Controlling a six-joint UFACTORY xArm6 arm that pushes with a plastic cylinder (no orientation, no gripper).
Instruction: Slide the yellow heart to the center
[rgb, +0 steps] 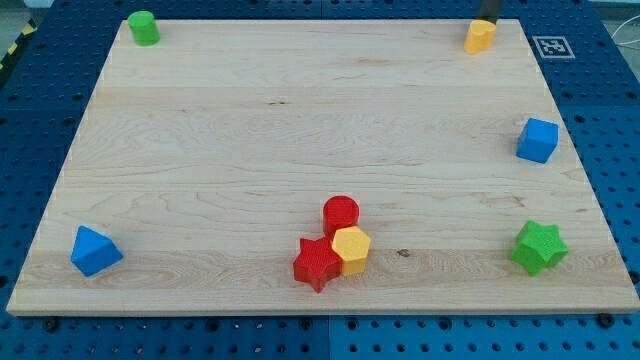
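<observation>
Wooden board (300, 130), no legible txt; my tip (486, 21) prob. touching yellow heart (480, 37).

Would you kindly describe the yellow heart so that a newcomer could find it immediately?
Start at the wooden board and go to its corner at the view's top right. The yellow heart sits there, with my tip right behind it. The other yellow block, a hexagon, is wedged among red blocks near the bottom edge.

Yellow heart (480, 37) far right, my tip (487, 21) just behind it; green cylinder (143, 28) far left. Blue cube (538, 140) mid right, green star (540, 247) near right, blue block (95, 251) near left. Red cylinder (341, 214), yellow hexagon (351, 250) and red star (318, 263) touch, near centre.
</observation>
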